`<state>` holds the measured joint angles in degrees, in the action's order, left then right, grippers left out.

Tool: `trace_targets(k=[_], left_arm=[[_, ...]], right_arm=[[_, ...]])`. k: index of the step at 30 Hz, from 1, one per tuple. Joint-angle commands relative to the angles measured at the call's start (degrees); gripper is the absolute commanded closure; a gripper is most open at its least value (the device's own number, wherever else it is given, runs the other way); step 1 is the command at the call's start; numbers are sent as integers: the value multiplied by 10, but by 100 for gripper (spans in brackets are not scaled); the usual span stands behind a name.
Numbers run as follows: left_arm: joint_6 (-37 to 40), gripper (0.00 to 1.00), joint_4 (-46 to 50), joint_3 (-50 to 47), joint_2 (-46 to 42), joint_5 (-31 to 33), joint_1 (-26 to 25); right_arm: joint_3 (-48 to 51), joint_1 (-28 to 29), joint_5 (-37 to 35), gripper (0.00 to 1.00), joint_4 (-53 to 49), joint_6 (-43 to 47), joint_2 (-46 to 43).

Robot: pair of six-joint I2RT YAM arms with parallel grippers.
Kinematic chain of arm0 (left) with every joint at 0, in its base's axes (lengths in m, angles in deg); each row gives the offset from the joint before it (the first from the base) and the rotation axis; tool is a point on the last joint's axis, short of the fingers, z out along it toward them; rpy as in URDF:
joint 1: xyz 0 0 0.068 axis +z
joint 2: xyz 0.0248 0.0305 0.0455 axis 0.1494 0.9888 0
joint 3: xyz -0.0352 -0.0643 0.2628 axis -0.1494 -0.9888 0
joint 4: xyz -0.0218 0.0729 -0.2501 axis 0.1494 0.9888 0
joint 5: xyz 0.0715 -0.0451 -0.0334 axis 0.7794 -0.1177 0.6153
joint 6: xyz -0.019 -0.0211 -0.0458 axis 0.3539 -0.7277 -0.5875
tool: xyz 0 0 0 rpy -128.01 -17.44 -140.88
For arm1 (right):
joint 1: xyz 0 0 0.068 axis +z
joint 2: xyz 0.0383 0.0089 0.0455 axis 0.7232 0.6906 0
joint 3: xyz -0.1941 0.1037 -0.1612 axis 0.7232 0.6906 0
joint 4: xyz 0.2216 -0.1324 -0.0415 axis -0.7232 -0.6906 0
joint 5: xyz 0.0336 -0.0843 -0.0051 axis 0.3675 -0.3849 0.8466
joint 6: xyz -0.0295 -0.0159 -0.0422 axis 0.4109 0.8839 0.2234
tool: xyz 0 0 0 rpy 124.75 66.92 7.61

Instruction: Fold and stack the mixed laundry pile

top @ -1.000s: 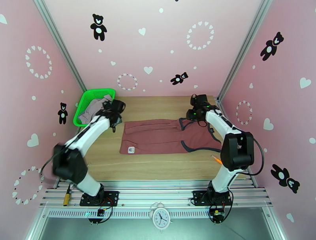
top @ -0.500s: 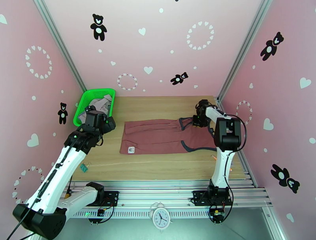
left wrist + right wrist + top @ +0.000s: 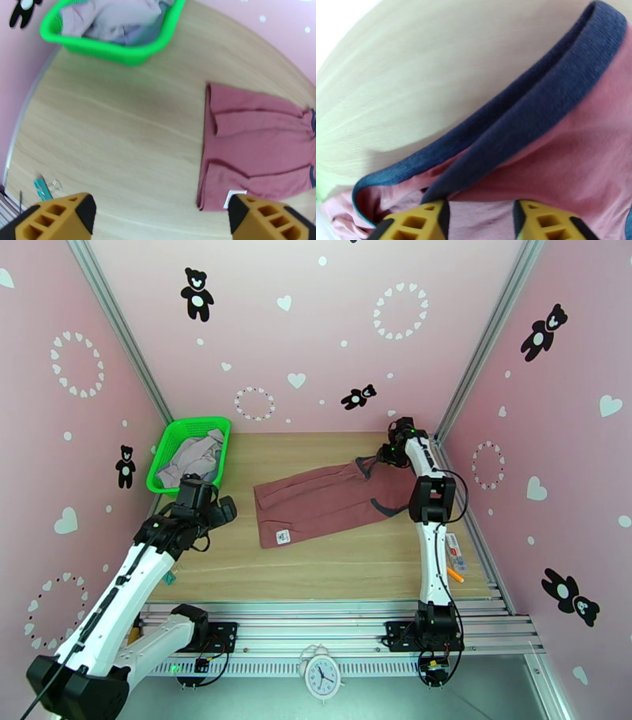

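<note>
The brick-red tank top (image 3: 328, 500) lies slanted across the middle of the wooden table, white label (image 3: 282, 537) at its near left corner. The left wrist view has the tank top (image 3: 256, 154) on the right, flat with folded seams. My left gripper (image 3: 220, 512) hovers left of it, open and holding nothing (image 3: 162, 221). My right gripper (image 3: 385, 455) is down at the garment's far right strap end. In its wrist view the fingers (image 3: 549, 221) stand apart over the red cloth (image 3: 561, 150), just behind the dark blue trim (image 3: 537, 98). The other laundry, grey-lavender and pale pieces (image 3: 193, 457), sits in the basket.
The green mesh basket (image 3: 170, 445) stands at the far left corner, and its rim (image 3: 114, 51) shows in the left wrist view. A small teal item (image 3: 170, 578) lies near the left arm. Orange bits (image 3: 457, 573) lie at the right edge. Pink walls close in three sides.
The tank top has swung from straight to slanted, its strap end dragged farther back. My left gripper drew back toward the near left. My right gripper moved back and its jaws parted.
</note>
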<state>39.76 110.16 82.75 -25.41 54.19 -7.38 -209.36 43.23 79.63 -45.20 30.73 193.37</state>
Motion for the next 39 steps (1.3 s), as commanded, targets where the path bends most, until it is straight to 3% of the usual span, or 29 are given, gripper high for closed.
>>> trace_targets(k=[1,4,9,14,18,22,26,34,39], left_arm=[[-9,13,-20,11,65,-65,-5],[-10,16,-49,45,147,-82,-12],[-12,19,-112,119,289,-103,-11],[-2,23,-124,219,437,-99,-12],[8,23,-134,259,509,-92,-9],[10,23,-137,282,556,-84,-5],[9,24,-140,296,591,-80,-2],[18,34,-150,317,648,-111,-2],[20,44,-167,296,655,-123,-2]], right_arm=[[-10,-10,46,48,-19,32,-20],[121,-1,59,50,16,64,-129],[425,47,45,45,131,90,-370],[632,175,1,42,180,86,-544],[708,314,-59,40,204,47,-606],[716,447,-114,40,226,7,-596],[677,544,-152,39,239,-27,-523],[491,657,-191,39,160,-41,-326],[381,674,-222,40,85,-59,-216]])
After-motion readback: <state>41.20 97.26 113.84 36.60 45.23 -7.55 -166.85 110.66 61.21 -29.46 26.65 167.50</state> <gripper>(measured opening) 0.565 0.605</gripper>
